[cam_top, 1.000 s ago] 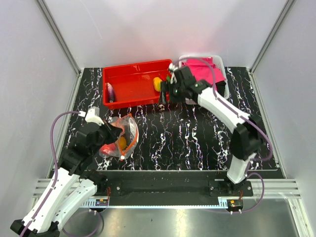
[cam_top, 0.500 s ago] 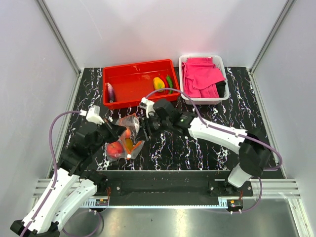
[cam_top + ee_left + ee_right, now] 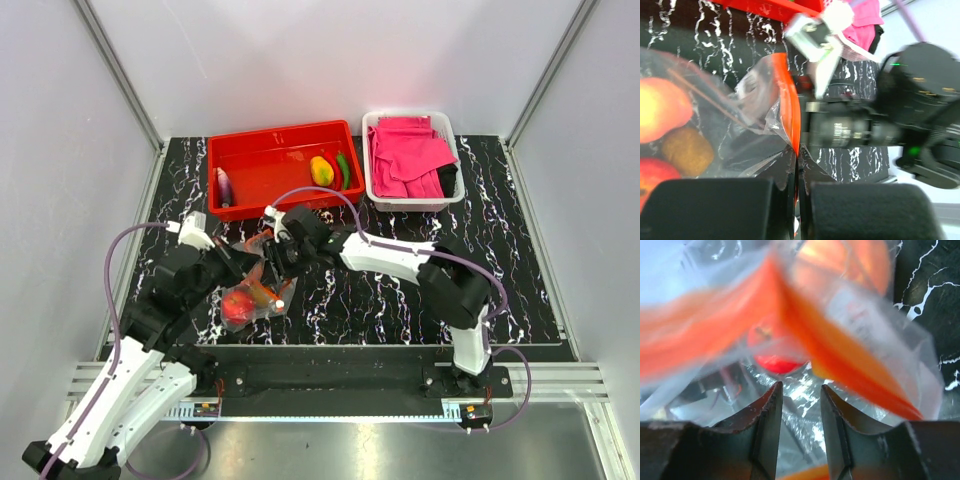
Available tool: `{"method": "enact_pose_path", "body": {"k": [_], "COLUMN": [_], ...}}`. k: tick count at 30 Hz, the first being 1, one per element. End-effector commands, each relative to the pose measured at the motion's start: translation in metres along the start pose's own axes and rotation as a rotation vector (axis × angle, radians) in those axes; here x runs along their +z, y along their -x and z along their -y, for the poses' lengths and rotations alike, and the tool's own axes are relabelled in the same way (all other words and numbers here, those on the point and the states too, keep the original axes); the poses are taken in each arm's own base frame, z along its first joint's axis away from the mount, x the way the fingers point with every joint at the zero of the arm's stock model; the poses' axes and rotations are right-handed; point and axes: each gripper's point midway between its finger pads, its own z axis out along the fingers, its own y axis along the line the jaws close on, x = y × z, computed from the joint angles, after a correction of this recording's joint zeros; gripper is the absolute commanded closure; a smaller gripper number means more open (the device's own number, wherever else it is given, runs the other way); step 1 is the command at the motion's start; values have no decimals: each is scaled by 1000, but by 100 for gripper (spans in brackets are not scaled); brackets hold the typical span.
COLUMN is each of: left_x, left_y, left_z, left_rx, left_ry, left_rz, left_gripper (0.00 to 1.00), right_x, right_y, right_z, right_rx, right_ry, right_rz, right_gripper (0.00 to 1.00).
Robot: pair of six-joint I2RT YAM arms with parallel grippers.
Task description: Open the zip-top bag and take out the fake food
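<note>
left pincer (image 3: pixel 797 200) clenches the zip-top bag (image 3: pixel 730 110) rim, propping its mouth. right pincer (image 3: pixel 801 392), parted, aims at the fake food (image 3: pixel 772 360) inside.

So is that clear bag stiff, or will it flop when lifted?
Probably floppy: the zip-top bag is thin, creased film sagging around its contents. Likely slippery too, as it looks glossy. The red round fruit inside would probably roll about when it tilts.

Left hand (image 3: pixel 798 200) pinched closed, right hand (image 3: pixel 797 407) fingers slightly parted
</note>
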Motion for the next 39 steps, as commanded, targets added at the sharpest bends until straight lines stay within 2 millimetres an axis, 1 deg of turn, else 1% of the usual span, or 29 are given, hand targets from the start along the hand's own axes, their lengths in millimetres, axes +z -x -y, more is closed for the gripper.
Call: {"method": "enact_pose_path", "body": {"k": [1,3,7,12,16,20,22,25,30,31,32,33,36,37,39], "left_x": [9,13,16,19,21,20,20,20,18,18,17,17,16,15,15], "left_y": [-1,-5,-8,-12,-18,-21,-23,-24,-26,-26,-26,-26,-27,-26,-28], "left_z": [17,17,16,11,4,-1,-4,-5,-4,-5,-5,-5,-7,-7,-11], "left_rx": [-26,-36,-37,-47,-52,-65,-71,-76,-77,-74,-75,-72,-72,-74,-71], "left_ry": [-91,-103,-103,-97,-86,-83,-78,-81,-87,-89,-88,-88,-83,-83,-73], "left_rz": [-8,-23,-31,-34,-45,-37,-36,-38,-41,-40,-39,-38,-37,-31,-30], "left_gripper": [100,100,100,100,100,100,100,100,100,100,100,100,100,100,100], "right_x": [16,21,30,39,43,48,54,64,74,75,75,75,74,73,69], "right_y": [10,7,0,-10,-13,-16,-19,-22,-23,-22,-22,-21,-20,-19,-17], "right_z": [-5,0,7,15,14,6,4,9,26,26,27,27,23,22,18], "right_rx": [-16,-8,2,23,22,18,23,35,49,46,46,46,47,48,51], "right_ry": [38,33,32,31,41,54,54,36,-16,-20,-24,-23,-11,-10,-3], "right_rz": [16,5,-15,-39,-49,-55,-62,-66,-56,-53,-51,-50,-50,-49,-42], "right_gripper": [54,53,45,37,31,27,26,25,25,26,28,32,37,42,48]}}
